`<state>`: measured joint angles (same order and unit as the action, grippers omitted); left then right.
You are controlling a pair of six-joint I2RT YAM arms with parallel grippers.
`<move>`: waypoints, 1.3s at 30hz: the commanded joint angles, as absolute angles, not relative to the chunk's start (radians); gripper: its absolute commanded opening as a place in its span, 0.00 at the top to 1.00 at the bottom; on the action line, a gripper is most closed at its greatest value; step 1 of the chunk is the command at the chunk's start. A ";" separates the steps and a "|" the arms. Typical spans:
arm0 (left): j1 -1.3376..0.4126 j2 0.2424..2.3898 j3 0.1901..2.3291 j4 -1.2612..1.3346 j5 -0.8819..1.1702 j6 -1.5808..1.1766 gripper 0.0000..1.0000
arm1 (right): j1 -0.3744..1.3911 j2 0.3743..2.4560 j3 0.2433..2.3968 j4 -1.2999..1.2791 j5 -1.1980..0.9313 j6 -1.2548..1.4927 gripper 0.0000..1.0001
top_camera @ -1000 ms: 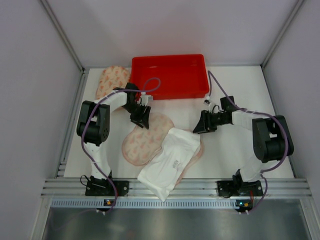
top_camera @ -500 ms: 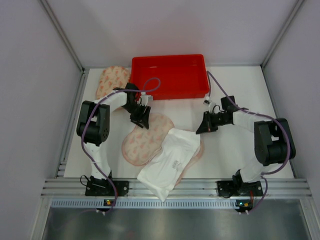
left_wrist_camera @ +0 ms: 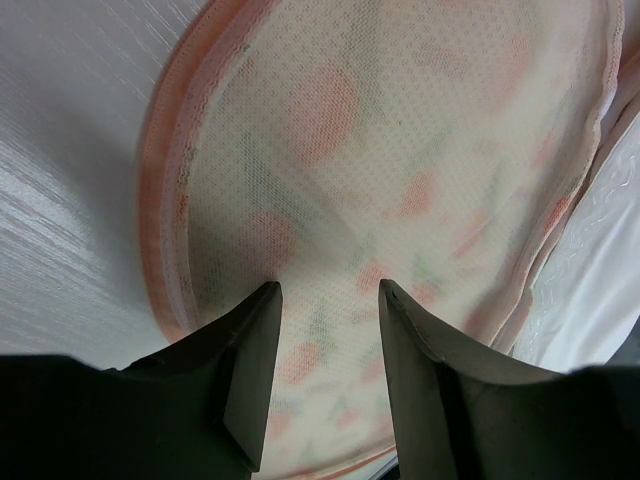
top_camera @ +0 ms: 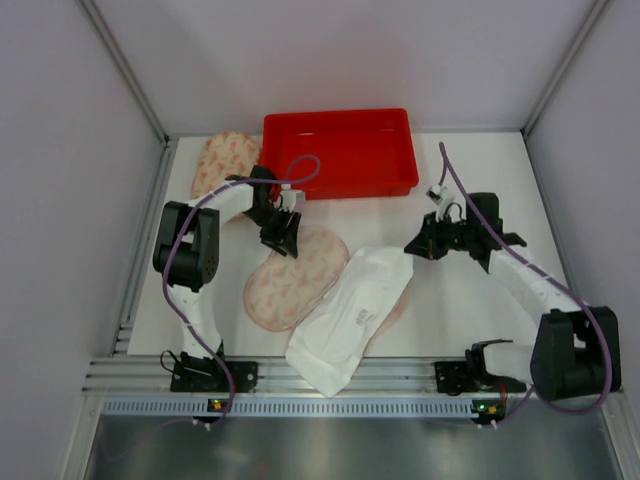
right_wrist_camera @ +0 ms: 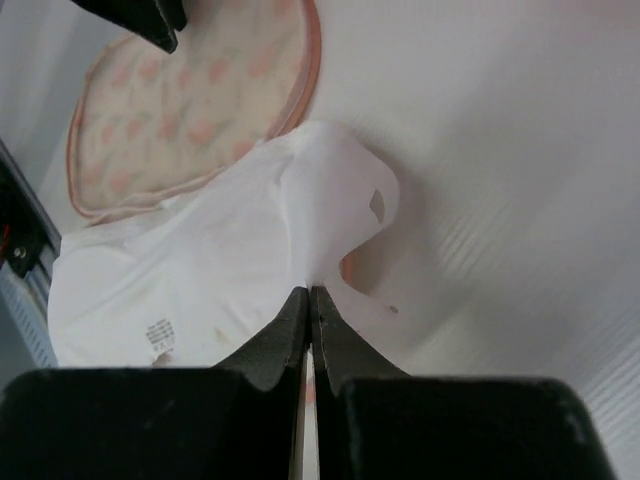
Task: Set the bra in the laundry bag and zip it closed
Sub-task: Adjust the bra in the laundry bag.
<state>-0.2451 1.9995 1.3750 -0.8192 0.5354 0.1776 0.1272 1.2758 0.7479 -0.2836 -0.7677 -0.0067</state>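
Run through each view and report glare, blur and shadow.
Top external: even, soft light, sharp throughout. Left wrist: laundry bag mesh crisp, streaky glare on the table, near fingers dark. Right wrist: white bra nearly washed out, table texture smeared at right.

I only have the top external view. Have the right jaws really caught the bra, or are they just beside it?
Observer: Caught. The right wrist view shows the right jaws shut on a thin fold of the white bra.
Operator: And the left jaws?
Observer: Open, over the floral mesh of the laundry bag, with nothing pinched between them.
Operator: Is the bra off the table on my side?
Observer: Only at the pinch. That corner peaks up and casts a shadow on the table; the rest drapes over the bag.
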 commanded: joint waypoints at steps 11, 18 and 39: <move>-0.238 2.039 1.350 -0.798 0.486 0.198 0.50 | 0.195 1.308 0.725 -0.245 -0.561 -0.106 0.64; -0.238 2.031 1.345 -0.796 0.486 0.199 0.50 | 0.107 1.417 0.819 -0.230 -0.591 0.067 0.69; -0.222 2.023 1.339 -0.798 0.494 0.204 0.50 | 0.270 1.684 0.976 -0.357 -0.434 -0.049 1.00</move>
<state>-0.2348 2.0010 1.3720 -0.8165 0.5529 0.1776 0.2611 1.7050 0.9386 -0.3363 -0.4351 -0.0353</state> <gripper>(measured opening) 0.500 0.023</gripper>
